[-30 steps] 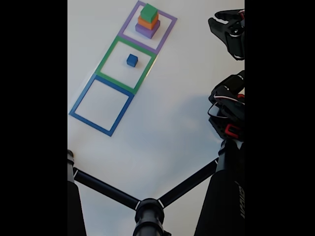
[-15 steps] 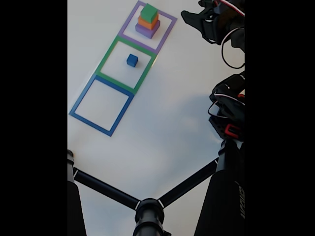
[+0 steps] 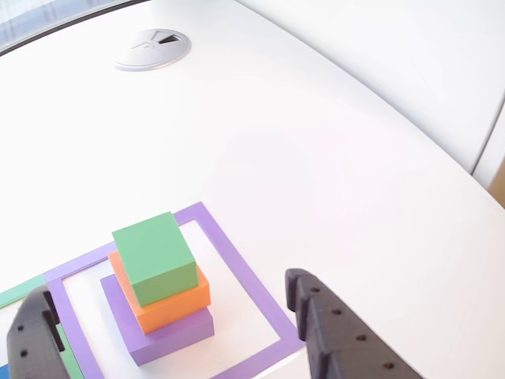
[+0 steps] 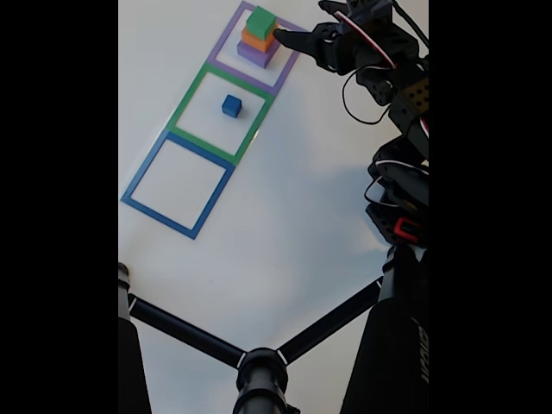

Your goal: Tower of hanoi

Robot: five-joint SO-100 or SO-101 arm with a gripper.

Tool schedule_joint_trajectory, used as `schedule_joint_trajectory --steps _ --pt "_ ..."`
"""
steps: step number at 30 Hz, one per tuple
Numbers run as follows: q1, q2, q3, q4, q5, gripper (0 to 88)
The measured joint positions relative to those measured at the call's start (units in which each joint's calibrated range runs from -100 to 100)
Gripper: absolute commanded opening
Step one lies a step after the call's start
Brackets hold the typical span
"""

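Open claw closing in on the 3-block stack.

The black two-finger gripper [image 3: 177,335] stands wide and empty, its fingers [image 3: 331,328] flanking the stack in the other view: a plain green square block [image 3: 155,257] on an orange square block [image 3: 170,304] on a wide purple square block [image 3: 170,335], inside the flat purple square outline [image 3: 237,272] on the white table [image 3: 316,134]. The small blue cube [image 4: 231,105] sits alone in the green square outline [image 4: 191,97], well apart. Risk, as I judge it: descending too low would pinch the orange block along with the green, or an off-centre finger could nudge the stack askew; the green block may also twist if gripped near an edge.
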Motion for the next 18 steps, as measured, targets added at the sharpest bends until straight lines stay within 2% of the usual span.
schedule_joint_trajectory --steps 11,18 --pt "-1.5 18.7 1.9 -25.0 0.0 41.0" --pt "-1.5 29.0 1.9 -36.4 0.2 40.6"
